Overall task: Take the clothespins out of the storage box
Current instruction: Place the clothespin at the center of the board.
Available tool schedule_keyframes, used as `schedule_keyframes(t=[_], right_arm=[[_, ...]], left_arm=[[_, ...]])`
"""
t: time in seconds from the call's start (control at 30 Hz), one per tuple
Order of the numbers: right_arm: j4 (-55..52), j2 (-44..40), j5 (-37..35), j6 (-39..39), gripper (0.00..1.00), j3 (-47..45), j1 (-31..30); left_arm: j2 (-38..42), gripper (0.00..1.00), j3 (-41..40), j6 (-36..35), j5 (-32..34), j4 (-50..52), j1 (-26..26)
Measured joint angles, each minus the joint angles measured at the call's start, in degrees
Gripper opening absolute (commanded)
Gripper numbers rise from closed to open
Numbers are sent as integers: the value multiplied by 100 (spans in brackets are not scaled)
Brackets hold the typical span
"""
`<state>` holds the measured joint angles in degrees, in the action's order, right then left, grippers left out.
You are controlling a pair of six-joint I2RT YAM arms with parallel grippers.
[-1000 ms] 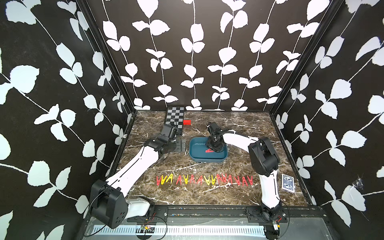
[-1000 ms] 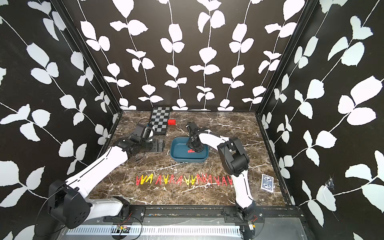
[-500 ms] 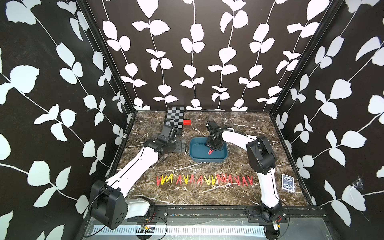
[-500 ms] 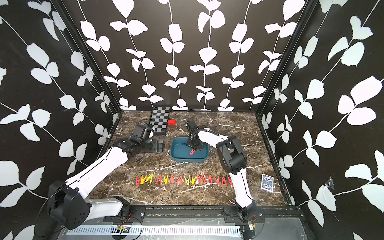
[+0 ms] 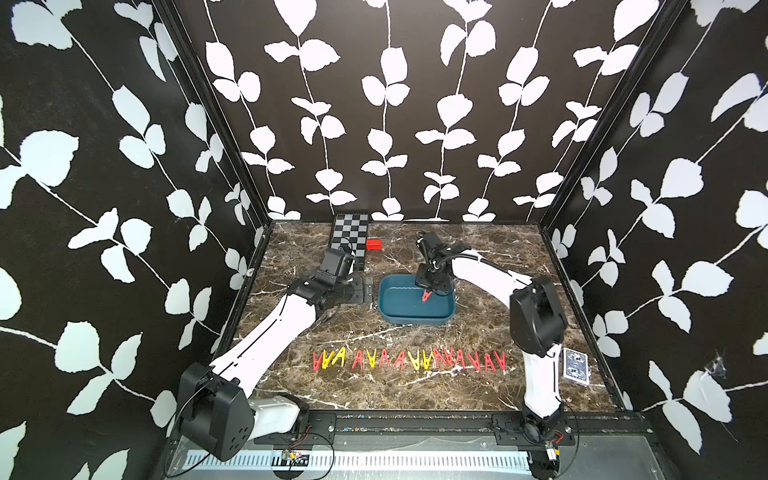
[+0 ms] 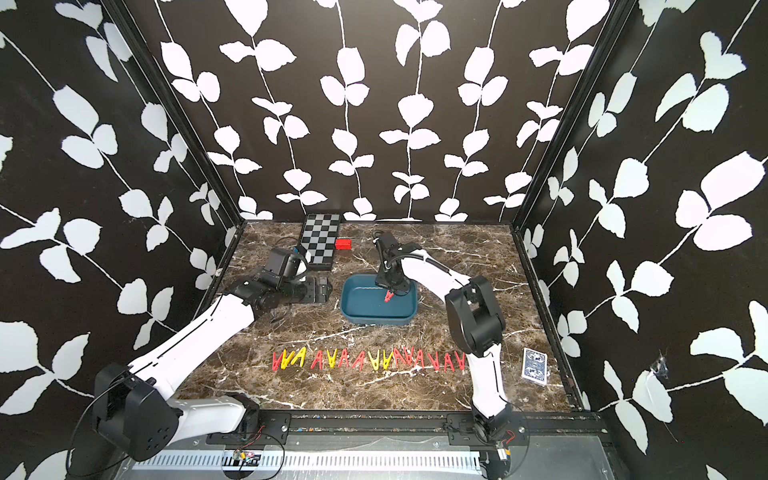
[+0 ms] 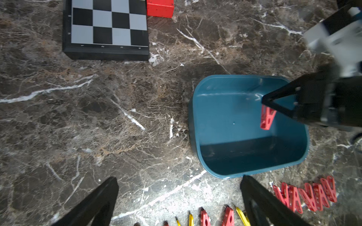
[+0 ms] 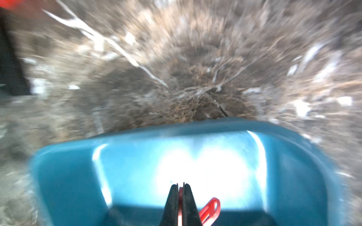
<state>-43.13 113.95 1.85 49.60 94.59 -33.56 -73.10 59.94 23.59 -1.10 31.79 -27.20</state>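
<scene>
While the left fingers (image 7: 103, 195) stand wide apart over the brown surface (image 5: 374, 395) near the blue box (image 5: 415, 321), the right fingers (image 8: 173, 197) are pinched tight on one red clothespin (image 7: 266, 119). That clothespin hangs from their tips, inside the walls of the box. A long row of red and yellow clothespins (image 5: 409, 360) lies flat on the surface in front of the box, well apart from it. The right wrist view is very blurry
</scene>
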Motion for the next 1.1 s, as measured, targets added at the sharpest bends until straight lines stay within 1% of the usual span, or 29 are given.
schedule_keyframes(t=[0.17, 0.33, 0.5, 0.7, 0.9, 1.1], right_arm=[[-98, -1014, -168, -278, 0, -540, 153], [-315, -1755, -365, -595, 0, -1241, 369], [-529, -2562, -470, -925, 0, -2225, 614], [-782, -3379, -595, -1379, 0, -3108, 933], [-901, -3849, -619, -1700, 0, -3971, 1375], [-935, -3801, -557, -1967, 0, -4566, 1886]], left_arm=[[-83, 99, 0, 103, -284, -219, -2], [-264, 99, 0, 240, -474, -433, -74], [-516, 99, 11, 341, -549, -564, -343], [-881, 99, 256, 407, -544, -627, -697], [-953, 99, 343, 481, -540, -664, -807], [-953, 99, 345, 514, -522, -664, -807]])
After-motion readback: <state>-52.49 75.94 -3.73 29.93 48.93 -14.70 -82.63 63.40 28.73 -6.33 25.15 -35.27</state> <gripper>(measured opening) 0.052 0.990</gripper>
